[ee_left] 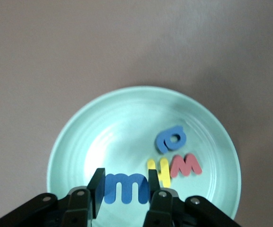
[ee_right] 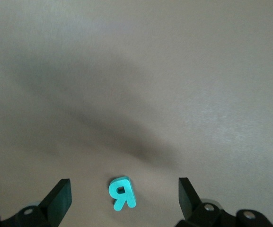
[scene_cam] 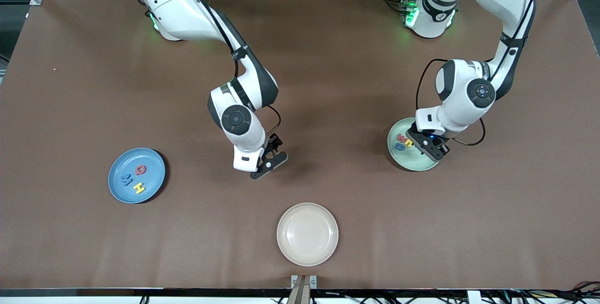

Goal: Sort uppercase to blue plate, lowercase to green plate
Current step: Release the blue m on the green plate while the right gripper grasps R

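We see a wide brown surface (scene_cam: 328, 84) with two white robot arms reaching over it.

Three round plates rest on it. The blue plate (scene_cam: 119, 191) lies well apart from the right gripper (scene_cam: 269, 163), toward the right arm's end of the surface. It carries the red Q (scene_cam: 140, 170), the angular blue M (scene_cam: 126, 180) and the yellow H (scene_cam: 139, 188).

The green plate (ee_left: 89, 137) sits directly under the left gripper (ee_left: 125, 196), at the left arm's end. On it lie the blue a (ee_left: 170, 138), the red w (ee_left: 185, 164) and the yellow h (ee_left: 158, 171), close together.

A cream plate (scene_cam: 307, 233) sits nearer to the front camera than both grippers, roughly between them.

The left gripper hangs low over the green plate, its fingers (ee_left: 96, 191) clamped on the rounded blue m (ee_left: 125, 188), one on each side of it.

The right gripper hovers over bare surface with its fingers (ee_right: 59, 198) spread wide, holding nothing. The teal R (ee_right: 122, 193) lies flat on the surface just below it, between the two fingers and touching neither.
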`<state>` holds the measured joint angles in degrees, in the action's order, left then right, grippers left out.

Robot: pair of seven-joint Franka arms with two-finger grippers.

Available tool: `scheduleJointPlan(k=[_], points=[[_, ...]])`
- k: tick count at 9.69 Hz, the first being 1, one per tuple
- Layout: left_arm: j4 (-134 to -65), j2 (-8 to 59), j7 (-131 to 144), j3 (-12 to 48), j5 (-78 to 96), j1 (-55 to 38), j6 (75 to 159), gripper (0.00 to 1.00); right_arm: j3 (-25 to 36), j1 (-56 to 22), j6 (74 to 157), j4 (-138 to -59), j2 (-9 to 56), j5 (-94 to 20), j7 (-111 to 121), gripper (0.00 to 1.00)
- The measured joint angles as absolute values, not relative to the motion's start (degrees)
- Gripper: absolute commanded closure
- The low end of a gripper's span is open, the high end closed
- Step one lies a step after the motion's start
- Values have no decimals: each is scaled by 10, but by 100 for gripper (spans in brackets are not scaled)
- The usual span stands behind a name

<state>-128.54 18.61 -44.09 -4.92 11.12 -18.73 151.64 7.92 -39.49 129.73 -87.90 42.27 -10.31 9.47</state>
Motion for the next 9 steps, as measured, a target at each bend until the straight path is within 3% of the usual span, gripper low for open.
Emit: scheduleJointPlan(k=[1,2,4,9], points=[[-1294,183,-441,-47,112,-188,1522,100,79,-395,1297,-887,423,-103,123,0],[-1299,182,-441,-45,112,-188,1525,90,80,-393,1297,-897,423,-103,153,0],[-1308,181,-441,-44,113,-188,1531,0,80,-392,1298,-914,424,-103,175,0],[-1311,180,-462,-45,115,-181,1535,0,76,-406,1327,-922,438,-103,174,0]])
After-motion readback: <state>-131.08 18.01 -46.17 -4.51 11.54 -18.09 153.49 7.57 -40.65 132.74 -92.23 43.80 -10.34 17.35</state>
